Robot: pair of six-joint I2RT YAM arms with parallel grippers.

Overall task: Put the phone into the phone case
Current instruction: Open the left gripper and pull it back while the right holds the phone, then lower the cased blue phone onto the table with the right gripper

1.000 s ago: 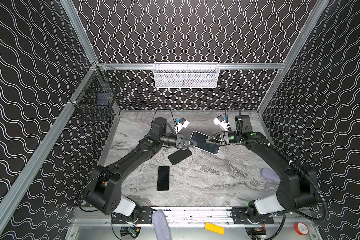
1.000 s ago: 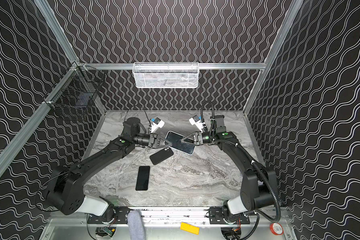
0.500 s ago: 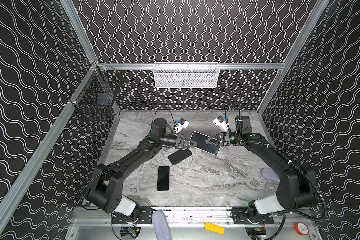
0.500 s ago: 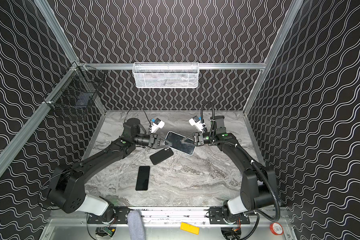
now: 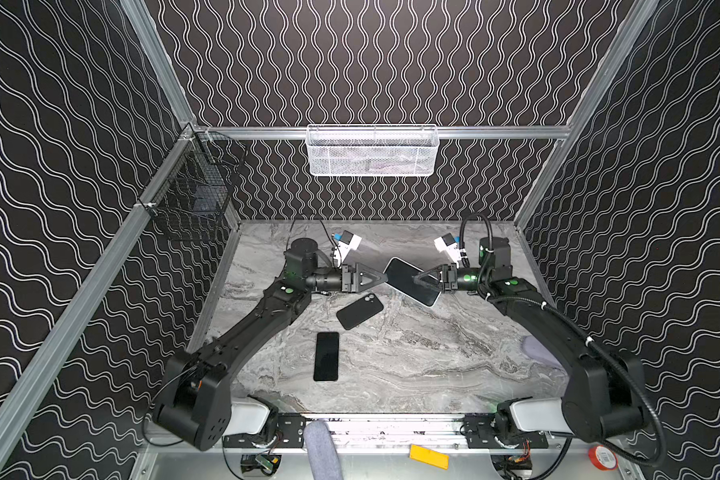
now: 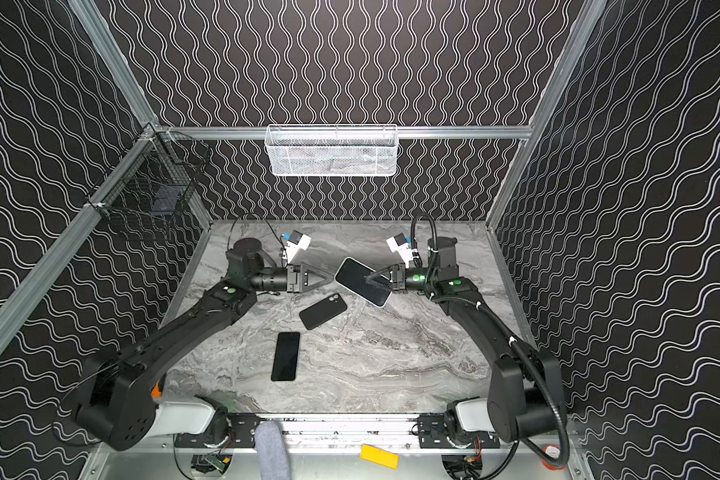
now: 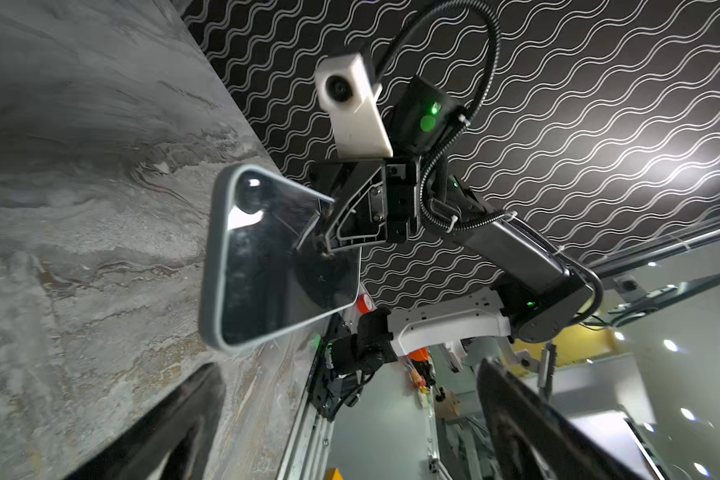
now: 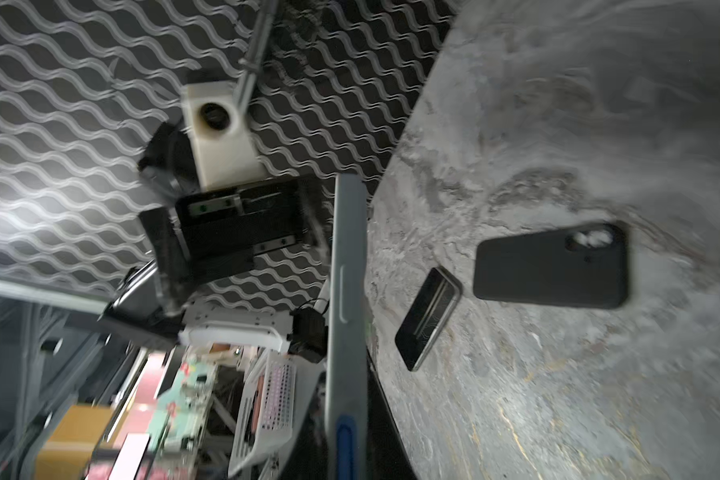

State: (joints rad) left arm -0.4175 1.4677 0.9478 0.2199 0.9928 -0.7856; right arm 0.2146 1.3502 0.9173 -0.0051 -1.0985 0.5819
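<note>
Passing the phone (image 5: 400,277) across, your left pincer (image 5: 381,275) has just sprung wide and let go, while your right pincer (image 5: 417,277) has clamped onto it and now carries it alone, tilted above the counter (image 5: 412,357) toward 12 o'clock. The black case (image 5: 359,311) lies flat at its 8 o'clock, a second phone (image 5: 326,356) farther off at 7 o'clock. Seating the phone likely comes next, your left free to steady the case.
</note>
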